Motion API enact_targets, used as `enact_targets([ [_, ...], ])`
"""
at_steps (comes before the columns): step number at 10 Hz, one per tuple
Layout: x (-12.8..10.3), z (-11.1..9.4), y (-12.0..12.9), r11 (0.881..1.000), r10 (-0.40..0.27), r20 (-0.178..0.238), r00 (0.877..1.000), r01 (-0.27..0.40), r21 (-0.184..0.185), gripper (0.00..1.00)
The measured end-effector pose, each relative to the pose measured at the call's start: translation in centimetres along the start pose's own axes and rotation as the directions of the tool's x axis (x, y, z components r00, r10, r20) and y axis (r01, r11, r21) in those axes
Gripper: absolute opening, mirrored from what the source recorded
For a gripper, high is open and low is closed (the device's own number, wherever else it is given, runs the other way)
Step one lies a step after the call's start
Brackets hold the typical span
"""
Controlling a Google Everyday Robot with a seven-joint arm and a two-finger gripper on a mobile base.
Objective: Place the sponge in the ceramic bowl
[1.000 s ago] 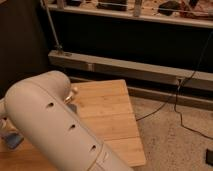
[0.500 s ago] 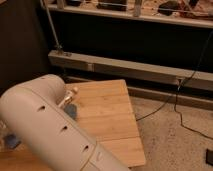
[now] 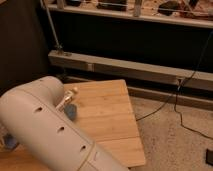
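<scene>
Wooden desk [image 3: 107, 120] is spreading right of a small object, which is peeking past the white arm [image 3: 45, 125] — the gripper's hold I cannot tell. A blue object [image 3: 72, 111] is lying just beneath that small object.

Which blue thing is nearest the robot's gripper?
The blue thing at the left edge, beyond the white arm. The other blue thing lies on the wooden table, beside a small object.

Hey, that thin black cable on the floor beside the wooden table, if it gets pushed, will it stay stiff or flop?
Probably floppy: the cable lies in loose curves on the floor. Being thin, it likely weighs little and would drag rather than roll. The gripper sits at the left edge of the view, apart from the cable.
</scene>
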Motion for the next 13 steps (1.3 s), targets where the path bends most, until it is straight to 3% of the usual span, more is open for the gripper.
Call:
enact_targets([
  [2,-0.1,-0.1,-0.3,1.0,0.003,-0.004,1.0,-0.003,0.0,0.03],
  [3,-0.2,-0.3,-0.7,1.0,0.004,-0.002,1.0,-0.004,0.004,0.0],
  [6,-1.6,-3.4,-2.6,1.0,0.011,0.035,0.999,-0.012,0.024,0.0],
  [11,-3.6,-9.5,-9.2,0.993,0.039,0.091,0.995,-0.048,0.105,0.0],
  [13,-3.9,-10.6,-12.0,0.989,0.054,0.089,0.995,-0.066,0.135,0.0],
])
